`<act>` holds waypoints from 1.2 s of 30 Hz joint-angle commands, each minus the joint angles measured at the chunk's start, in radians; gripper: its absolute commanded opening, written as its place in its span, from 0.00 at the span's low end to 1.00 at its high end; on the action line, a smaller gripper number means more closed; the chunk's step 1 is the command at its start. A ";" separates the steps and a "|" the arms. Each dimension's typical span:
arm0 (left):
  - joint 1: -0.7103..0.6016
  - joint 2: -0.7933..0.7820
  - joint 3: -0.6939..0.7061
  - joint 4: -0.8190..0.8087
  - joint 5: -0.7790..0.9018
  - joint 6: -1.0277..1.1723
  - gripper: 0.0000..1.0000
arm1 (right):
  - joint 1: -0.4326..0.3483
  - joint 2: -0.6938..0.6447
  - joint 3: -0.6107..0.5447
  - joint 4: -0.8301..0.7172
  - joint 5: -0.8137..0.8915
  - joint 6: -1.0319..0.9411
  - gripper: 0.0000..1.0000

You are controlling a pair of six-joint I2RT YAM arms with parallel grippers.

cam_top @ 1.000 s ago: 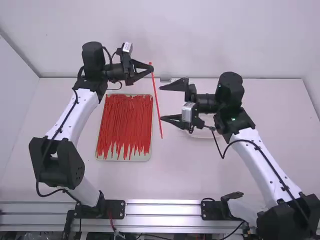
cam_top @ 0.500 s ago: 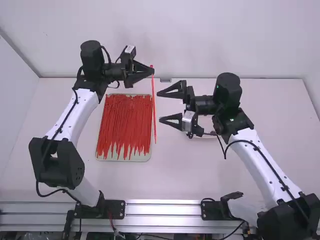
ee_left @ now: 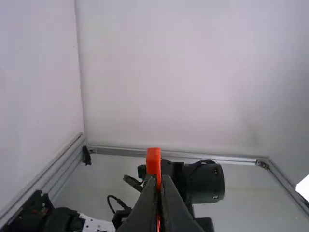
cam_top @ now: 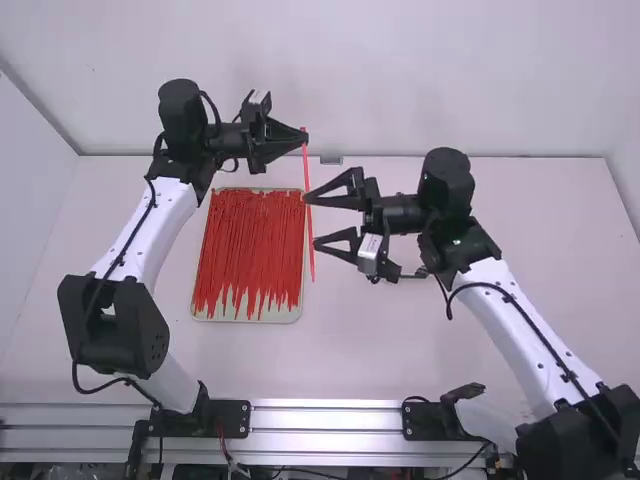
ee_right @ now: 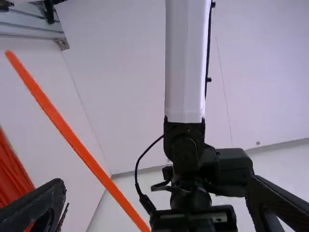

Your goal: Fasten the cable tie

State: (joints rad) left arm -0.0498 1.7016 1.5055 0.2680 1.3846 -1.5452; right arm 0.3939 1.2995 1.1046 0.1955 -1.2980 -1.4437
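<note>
Upper centre, the cable tie (cam_top: 306,180) was pinched dangling by the left gripper (cam_top: 293,140), presumably for the wide-spread right gripper (cam_top: 313,221).

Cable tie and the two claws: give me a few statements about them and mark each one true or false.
1. The left claw is shut on a red cable tie near its top end. True.
2. The right claw is clamped on that tie's lower end. False: its fingers are spread wide and it grips nothing.
3. A tray of spare ties lies on the table. True.
4. The held tie is bent into a closed loop. False: it hangs straight, with its lower end free.
</note>
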 commanded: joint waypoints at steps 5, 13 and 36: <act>0.012 -0.005 0.021 0.007 -0.010 -0.011 0.02 | 0.019 0.004 -0.006 0.005 -0.007 -0.005 0.99; 0.013 -0.005 0.021 0.006 -0.005 -0.010 0.02 | 0.019 0.004 -0.006 0.000 -0.014 0.003 0.75; 0.017 -0.005 0.021 -0.002 -0.005 0.024 0.02 | 0.026 0.004 -0.006 -0.047 -0.014 0.010 0.25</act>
State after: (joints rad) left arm -0.0448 1.7016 1.5055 0.2611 1.3762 -1.5433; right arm 0.4152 1.2995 1.1046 0.1497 -1.3022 -1.4429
